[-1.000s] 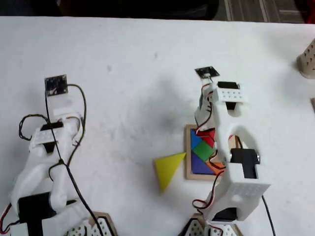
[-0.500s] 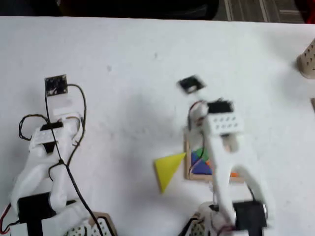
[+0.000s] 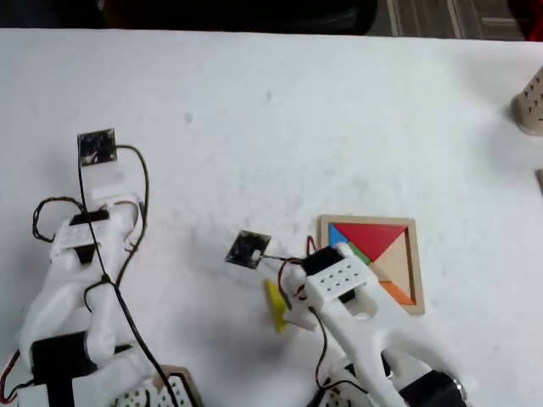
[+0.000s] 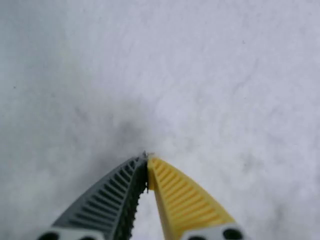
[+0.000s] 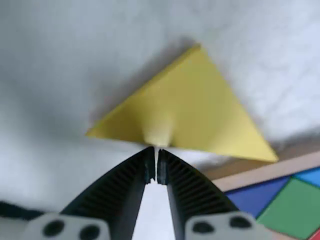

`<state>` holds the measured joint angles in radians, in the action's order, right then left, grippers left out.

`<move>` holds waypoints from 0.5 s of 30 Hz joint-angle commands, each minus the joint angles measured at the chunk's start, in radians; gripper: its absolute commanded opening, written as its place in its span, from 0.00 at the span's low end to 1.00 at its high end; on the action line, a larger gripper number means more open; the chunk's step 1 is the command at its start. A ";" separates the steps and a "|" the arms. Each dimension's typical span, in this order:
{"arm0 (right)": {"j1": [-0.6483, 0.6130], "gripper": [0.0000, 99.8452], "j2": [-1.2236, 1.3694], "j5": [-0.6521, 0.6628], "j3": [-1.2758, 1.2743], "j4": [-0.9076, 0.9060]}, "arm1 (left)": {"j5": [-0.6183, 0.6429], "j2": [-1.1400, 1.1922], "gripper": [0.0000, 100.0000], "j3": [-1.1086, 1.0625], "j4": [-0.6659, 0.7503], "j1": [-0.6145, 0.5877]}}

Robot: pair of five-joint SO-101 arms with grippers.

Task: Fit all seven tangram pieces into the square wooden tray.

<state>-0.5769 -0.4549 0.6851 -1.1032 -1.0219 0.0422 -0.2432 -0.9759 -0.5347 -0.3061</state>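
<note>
The square wooden tray lies right of centre in the high view, holding a red triangle, a blue piece, an orange piece and others. The yellow triangle lies flat on the table just left of the tray, mostly under the right arm. In the right wrist view my right gripper is shut and empty, its tips at the long edge of the yellow triangle, with the tray's corner beside it. My left gripper is shut over bare white table at the left.
A wooden pegged object stands at the right edge of the table. The left arm and its cables take up the left front. The table's back half is open white surface.
The right arm has swung off the tray, forward and to the left, and now sits over the yellow triangle, uncovering the tray. The left arm has not moved.
</note>
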 commanded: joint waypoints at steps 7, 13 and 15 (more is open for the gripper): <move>-0.012 0.02 0.099 -0.207 0.195 0.119 | -0.011 0.001 0.02 0.032 0.028 -0.015; -0.012 0.02 0.302 -0.276 0.388 0.120 | -0.011 0.001 0.02 0.032 0.028 -0.015; -0.012 0.02 0.392 -0.305 0.470 0.116 | -0.011 0.001 0.02 0.032 0.028 -0.015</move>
<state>-0.5800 -0.1496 0.4181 -0.7656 -0.9145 0.0422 -0.2432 -0.9759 -0.5347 -0.3061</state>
